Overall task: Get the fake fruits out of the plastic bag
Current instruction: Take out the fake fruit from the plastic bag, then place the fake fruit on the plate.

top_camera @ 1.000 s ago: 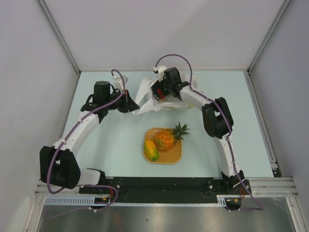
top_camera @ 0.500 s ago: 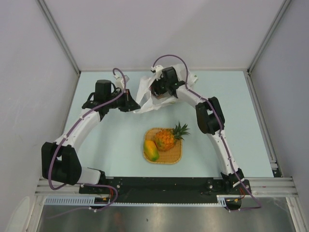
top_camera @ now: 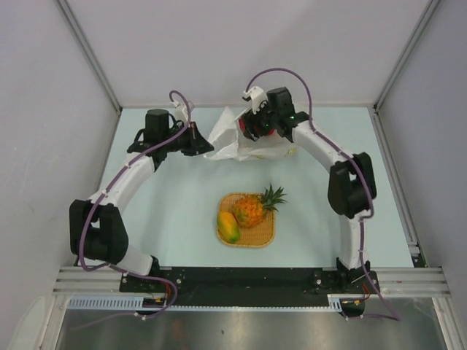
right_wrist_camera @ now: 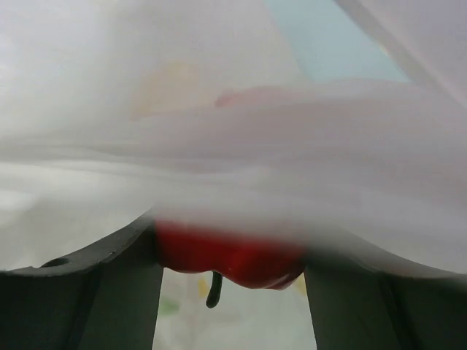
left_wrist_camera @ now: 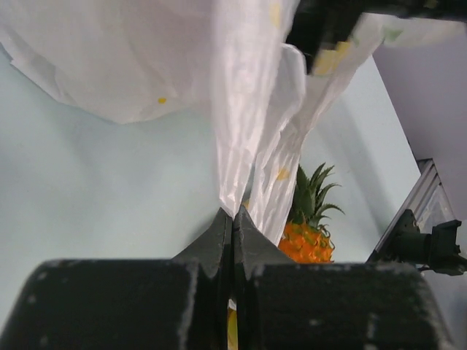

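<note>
The translucent white plastic bag [top_camera: 232,140] lies at the back of the table between my two grippers. My left gripper [top_camera: 202,144] is shut on the bag's left edge [left_wrist_camera: 241,131] and holds it up. My right gripper [top_camera: 246,130] is at the bag's mouth, shut on a glossy red pepper-like piece [right_wrist_camera: 230,255] with a dark stem, partly veiled by bag film [right_wrist_camera: 241,146]. The pineapple [top_camera: 254,207] and the mango [top_camera: 228,227] lie on the woven orange mat [top_camera: 261,235]. The pineapple also shows in the left wrist view [left_wrist_camera: 306,233]. The small green piece is hidden.
Grey walls with metal rails close in the back and both sides. The black base rail [top_camera: 241,277] runs along the near edge. The mat with fruit sits mid-table in front of the bag.
My right arm has swung right and back, drawing the red piece toward the bag's mouth. My left gripper has shifted slightly back, still holding the bag's edge. The bag has changed shape.
</note>
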Robot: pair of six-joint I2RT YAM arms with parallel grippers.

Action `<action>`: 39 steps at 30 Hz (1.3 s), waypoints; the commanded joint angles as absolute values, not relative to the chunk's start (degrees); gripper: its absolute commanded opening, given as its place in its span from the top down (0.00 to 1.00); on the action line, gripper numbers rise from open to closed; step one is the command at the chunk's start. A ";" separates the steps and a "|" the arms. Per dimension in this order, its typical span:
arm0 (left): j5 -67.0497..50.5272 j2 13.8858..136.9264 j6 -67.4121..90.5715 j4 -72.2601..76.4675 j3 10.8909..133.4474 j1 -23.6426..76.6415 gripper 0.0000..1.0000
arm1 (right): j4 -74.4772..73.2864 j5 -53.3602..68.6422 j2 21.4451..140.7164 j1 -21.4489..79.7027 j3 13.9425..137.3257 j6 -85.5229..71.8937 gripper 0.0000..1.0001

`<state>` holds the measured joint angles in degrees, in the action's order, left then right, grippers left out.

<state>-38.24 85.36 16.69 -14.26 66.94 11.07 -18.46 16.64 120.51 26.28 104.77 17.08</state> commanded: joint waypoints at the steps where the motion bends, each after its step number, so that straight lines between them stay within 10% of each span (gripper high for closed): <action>1: -39.99 86.48 18.81 -9.76 71.63 10.63 1.00 | -23.28 21.18 106.46 26.37 98.80 25.72 0.74; 19: -40.25 84.55 22.50 -3.43 76.47 10.99 1.00 | -75.30 14.43 83.05 49.90 85.79 65.21 0.73; 39: -37.35 70.84 19.07 -1.67 64.60 10.90 1.00 | -73.48 1.15 100.45 56.78 82.97 54.41 0.78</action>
<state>-37.95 73.41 20.82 -3.51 65.56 11.07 -74.65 5.39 98.85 56.75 82.39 56.64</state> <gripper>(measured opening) 0.008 0.688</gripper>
